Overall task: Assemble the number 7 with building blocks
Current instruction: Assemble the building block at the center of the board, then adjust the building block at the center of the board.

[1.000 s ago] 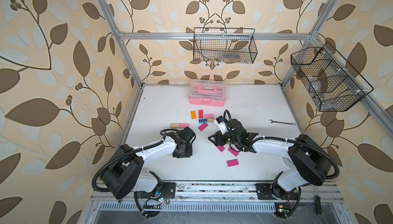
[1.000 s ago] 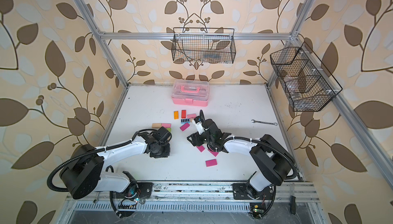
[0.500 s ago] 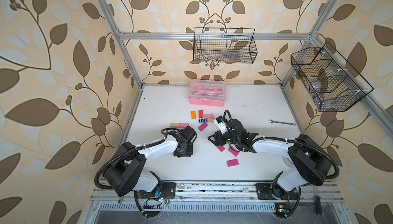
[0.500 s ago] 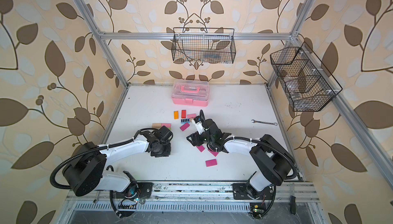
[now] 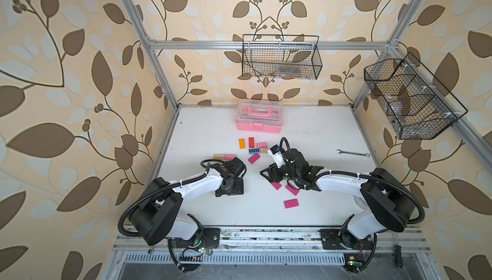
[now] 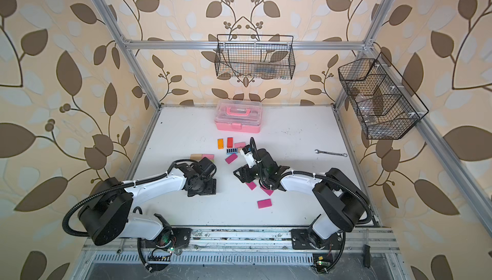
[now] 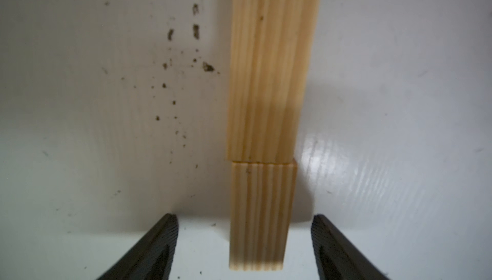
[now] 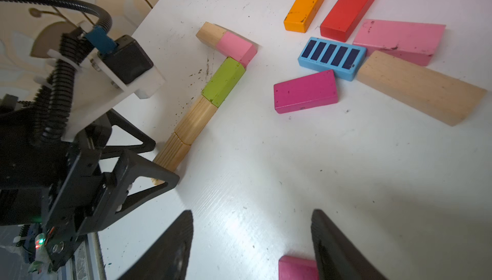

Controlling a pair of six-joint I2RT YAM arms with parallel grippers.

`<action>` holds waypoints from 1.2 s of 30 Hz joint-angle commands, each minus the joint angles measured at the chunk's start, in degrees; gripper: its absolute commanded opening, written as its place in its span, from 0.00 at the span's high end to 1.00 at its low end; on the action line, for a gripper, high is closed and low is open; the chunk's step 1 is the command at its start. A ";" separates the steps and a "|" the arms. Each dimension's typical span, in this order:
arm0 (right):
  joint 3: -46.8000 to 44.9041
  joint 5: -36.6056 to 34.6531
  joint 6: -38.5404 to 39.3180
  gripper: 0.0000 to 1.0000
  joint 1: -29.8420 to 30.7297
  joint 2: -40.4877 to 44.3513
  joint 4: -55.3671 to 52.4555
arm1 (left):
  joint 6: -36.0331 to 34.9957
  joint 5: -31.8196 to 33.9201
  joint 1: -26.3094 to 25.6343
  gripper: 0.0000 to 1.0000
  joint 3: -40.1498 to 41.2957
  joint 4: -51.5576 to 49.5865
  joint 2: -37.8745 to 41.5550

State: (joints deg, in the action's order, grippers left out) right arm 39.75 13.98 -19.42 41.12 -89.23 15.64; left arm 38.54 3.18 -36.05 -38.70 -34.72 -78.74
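Flat five-block 7, loose blocks nearby

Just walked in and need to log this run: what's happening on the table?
The robot is building a 7. Its left claw stands open around the lowest wood block of the stem, below a green block and a wood-and-pink top bar. The right claw hovers open, empty, near spare magenta blocks.

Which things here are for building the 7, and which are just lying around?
For the job: the 7 of joined blocks.
Just lying about: orange block; red block; light pink block; blue-striped block; magenta block; long wooden block; pink case; wrench; back wire basket; side wire basket.
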 commanded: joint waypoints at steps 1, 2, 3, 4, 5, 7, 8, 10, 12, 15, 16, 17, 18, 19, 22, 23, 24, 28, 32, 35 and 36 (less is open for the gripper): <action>-0.29 0.09 1.00 0.28 0.40 0.79 -0.51 | 1.28 2.36 -0.25 0.12 -0.51 -4.82 4.30; -0.22 -0.07 0.96 0.28 0.38 0.78 -0.67 | 1.31 2.69 -0.25 0.02 -1.02 -5.83 5.19; -0.15 -0.33 1.05 0.28 0.45 0.91 -0.93 | 1.17 3.41 -0.25 0.01 -2.00 -7.51 6.24; -0.13 -0.52 1.18 0.28 0.53 0.89 -1.18 | 0.95 4.29 -0.25 0.01 -3.18 -9.67 7.53; -0.02 -0.68 1.24 0.28 0.65 0.90 -1.34 | 0.70 5.31 -0.25 0.01 -4.29 -11.46 8.87; 0.19 -1.22 1.30 0.28 1.01 0.69 -1.66 | -0.15 7.85 -0.25 0.01 -6.91 -15.14 12.20; 0.47 -1.69 1.49 0.28 1.43 0.49 -2.11 | -0.22 8.78 -0.25 0.01 -7.85 -16.27 13.66; 1.54 -2.86 1.84 0.29 2.94 -0.54 -3.35 | -1.03 9.05 -0.25 0.01 -9.54 -17.15 16.67; 2.76 -4.05 2.02 0.29 5.00 -1.71 -4.25 | -1.34 10.32 -0.19 0.01 -11.18 -19.01 18.97; 4.69 -5.10 0.97 0.33 8.40 -4.35 -3.90 | -2.44 12.98 -0.16 0.01 -14.69 -23.13 21.74; 5.52 -4.86 0.52 0.38 9.49 -5.77 -3.45 | -3.28 13.20 -0.10 0.01 -15.88 -24.09 22.85; 6.40 -4.93 0.20 0.43 10.43 -6.85 -3.20 | -3.99 13.61 -0.08 0.01 -16.72 -24.95 23.78; 7.41 -5.38 -0.08 0.49 11.57 -8.23 -3.03 | -4.73 14.29 -0.07 0.01 -17.43 -25.81 24.83; 8.41 -5.82 -0.33 0.55 12.66 -9.46 -2.94 | -5.41 15.13 -0.07 0.01 -17.87 -26.48 26.09; 10.80 -6.56 -1.14 0.63 14.86 -12.51 -2.59 | -6.00 17.19 -0.07 0.01 -17.13 -26.08 30.31; 11.15 -6.56 -1.51 0.64 15.19 -13.26 -2.21 | -6.02 17.36 -0.07 0.01 -16.45 -25.28 31.66; 11.52 -6.56 -1.88 0.67 15.55 -14.08 -1.85 | -6.03 17.74 -0.07 0.01 -15.77 -24.65 33.10; 12.84 -6.69 -2.88 0.74 16.97 -16.48 -1.35 | -6.04 18.67 -0.07 0.01 -14.82 -23.70 36.51; 14.40 -6.46 -3.33 0.86 18.07 -18.64 -1.27 | -7.04 18.32 -0.07 0.01 -13.66 -21.71 37.61; 15.43 -6.46 -3.65 0.89 18.64 -20.07 -1.41 | -7.93 17.33 -0.07 0.01 -13.05 -20.21 37.14; 15.67 -6.37 -3.76 0.89 18.79 -20.46 -1.40 | -8.14 17.00 -0.07 0.01 -12.89 -19.95 36.93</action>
State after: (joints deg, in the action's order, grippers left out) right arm 53.71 7.90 -22.72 59.24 -108.18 13.52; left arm 32.08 19.66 -36.03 -52.07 -56.75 -41.41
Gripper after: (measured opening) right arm 0.109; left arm 0.988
